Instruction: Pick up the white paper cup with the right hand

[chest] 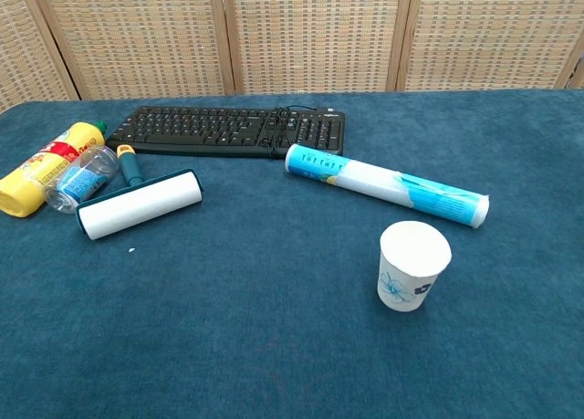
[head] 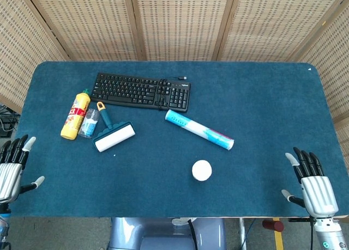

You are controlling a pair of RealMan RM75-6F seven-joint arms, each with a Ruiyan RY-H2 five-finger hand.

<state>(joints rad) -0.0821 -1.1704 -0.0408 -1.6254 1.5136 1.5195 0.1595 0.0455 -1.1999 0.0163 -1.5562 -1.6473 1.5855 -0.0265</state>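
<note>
White paper cup (chest: 413,264): upright near the desk's (head: 262,97) front edge, just in front of a blue-white roll (chest: 388,183). Right hand (head: 312,186): fingers released, empty, at the front right corner, well apart. Risk: a sideways reach may topple the light cup or knock the roll.

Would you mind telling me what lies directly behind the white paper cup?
Behind the white paper cup, apart from it, lies a white-and-blue rolled tube on the blue table cloth. The cup's inside is not clearly readable.
</note>
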